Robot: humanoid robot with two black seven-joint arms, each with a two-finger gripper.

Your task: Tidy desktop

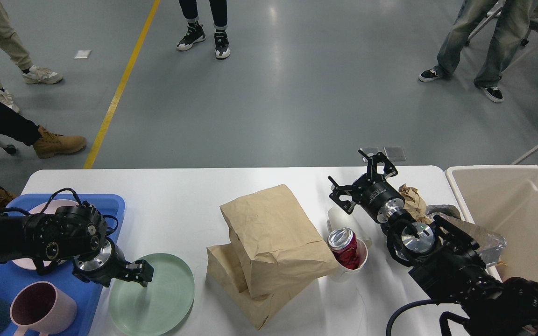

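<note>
- Tray, blue, at left edge of the desktop: mug and dishes leave little room.
- Left gripper: over green plate rim; finger spacing cannot be told. Plate overhangs near edge; a nudge may drop it.
- Paper bags: stacked, may slide.
- Can in cup: topples easily.
- Right gripper: fingers spread, empty, near far edge; bin right.

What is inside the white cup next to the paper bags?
A red soda can sits tilted inside the white cup, its silver top sticking out. The can's bottom and the cup's bottom are hidden, so anything underneath can't be seen.
</note>
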